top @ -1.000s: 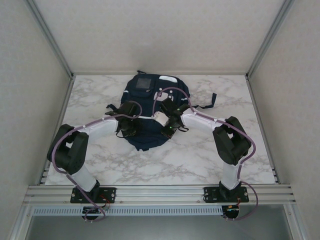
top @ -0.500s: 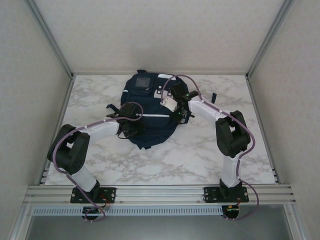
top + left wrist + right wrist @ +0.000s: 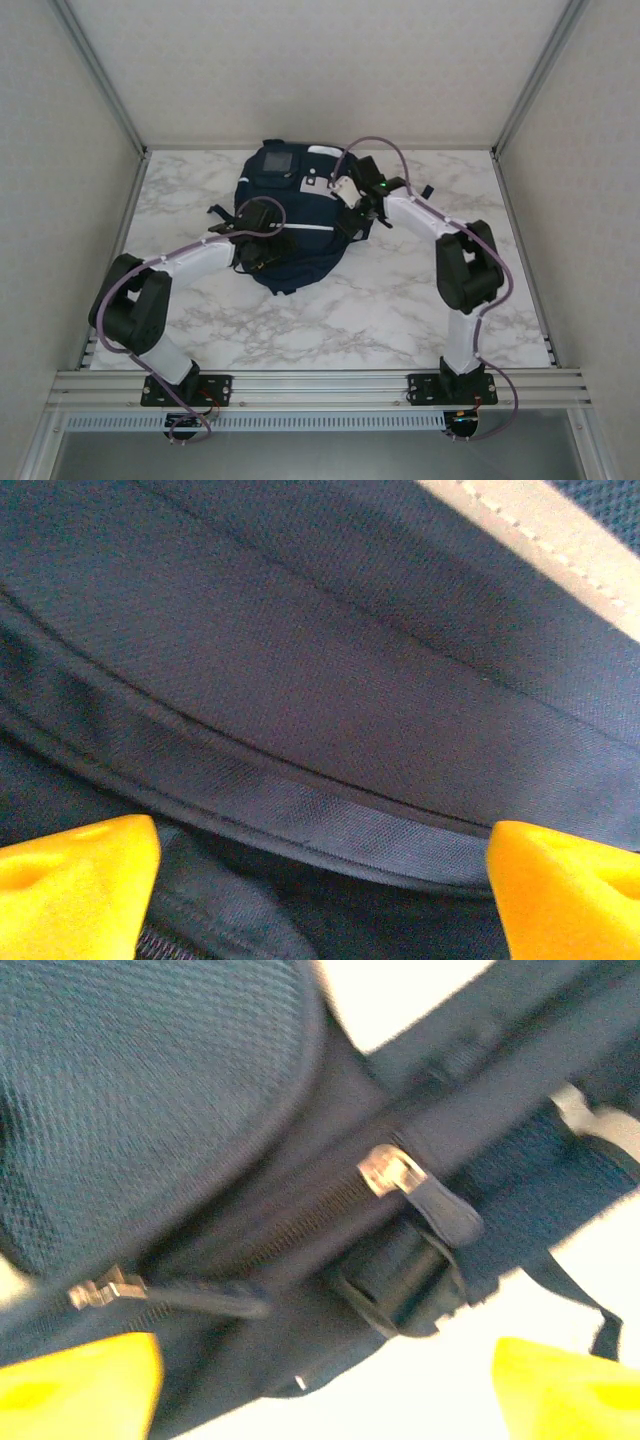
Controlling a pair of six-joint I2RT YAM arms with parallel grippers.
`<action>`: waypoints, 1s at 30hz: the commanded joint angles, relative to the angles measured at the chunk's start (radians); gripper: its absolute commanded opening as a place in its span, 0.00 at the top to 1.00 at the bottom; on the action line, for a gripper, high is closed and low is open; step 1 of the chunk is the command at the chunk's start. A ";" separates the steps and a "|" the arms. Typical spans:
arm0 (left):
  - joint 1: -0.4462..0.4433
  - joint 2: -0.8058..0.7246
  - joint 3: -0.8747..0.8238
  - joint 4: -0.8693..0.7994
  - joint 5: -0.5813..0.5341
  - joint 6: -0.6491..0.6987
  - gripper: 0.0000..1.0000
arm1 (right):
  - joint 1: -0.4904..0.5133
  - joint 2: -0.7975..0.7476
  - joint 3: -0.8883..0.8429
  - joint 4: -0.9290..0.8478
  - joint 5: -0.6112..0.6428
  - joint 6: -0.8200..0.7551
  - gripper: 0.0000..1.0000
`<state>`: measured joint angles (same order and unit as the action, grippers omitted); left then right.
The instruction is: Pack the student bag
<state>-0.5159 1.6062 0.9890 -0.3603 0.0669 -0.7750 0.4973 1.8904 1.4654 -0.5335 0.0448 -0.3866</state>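
Note:
The student bag (image 3: 303, 257), dark navy with a thin white stripe and a square grey patch (image 3: 277, 162), lies flat on the marble table (image 3: 400, 300). My left gripper (image 3: 262, 250) hovers over its left half. In the left wrist view my left gripper (image 3: 320, 900) is open, its yellow fingertips (image 3: 75, 885) wide apart over a fabric seam (image 3: 330, 820). My right gripper (image 3: 346, 214) is at the bag's right edge. In the right wrist view my right gripper (image 3: 325, 1390) is open above a zipper pull (image 3: 395, 1172) and a dark buckle (image 3: 400, 1280), holding nothing.
A dark strap (image 3: 425, 192) trails from the bag onto the table at the right. Aluminium frame posts (image 3: 100, 80) and pale walls enclose the table on three sides. A second zipper pull (image 3: 105, 1288) lies further left along the same zipper.
My right gripper has travelled toward the back along the bag's right side and opened. My left gripper has opened over the bag's left half. The bag has shifted slightly.

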 commanded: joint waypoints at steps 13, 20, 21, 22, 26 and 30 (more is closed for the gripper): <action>0.214 -0.224 -0.018 -0.207 -0.696 0.289 0.05 | -0.201 -0.482 -0.880 0.837 0.319 0.337 0.01; 0.350 -0.166 -0.288 0.399 -0.810 0.555 0.06 | -0.255 -0.405 -0.974 1.200 0.468 0.350 0.01; 0.388 -0.162 -0.328 0.492 -0.738 0.556 0.07 | -0.265 -0.378 -0.984 1.254 0.480 0.355 0.01; 0.414 -0.159 -0.356 0.553 -0.686 0.549 0.07 | -0.279 -0.359 -0.986 1.276 0.487 0.374 0.01; 0.461 -0.150 -0.443 0.860 -0.620 0.598 0.00 | -0.326 -0.392 -1.024 1.291 0.431 0.429 0.01; 0.494 -0.105 -0.412 0.853 -0.440 0.634 0.00 | -0.359 -0.399 -1.066 1.322 0.323 0.432 0.01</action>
<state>-0.0349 1.4822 0.5713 0.3264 -0.5110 -0.2050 0.1509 1.5024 0.4225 0.7067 0.4244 0.0143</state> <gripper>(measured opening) 0.997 0.988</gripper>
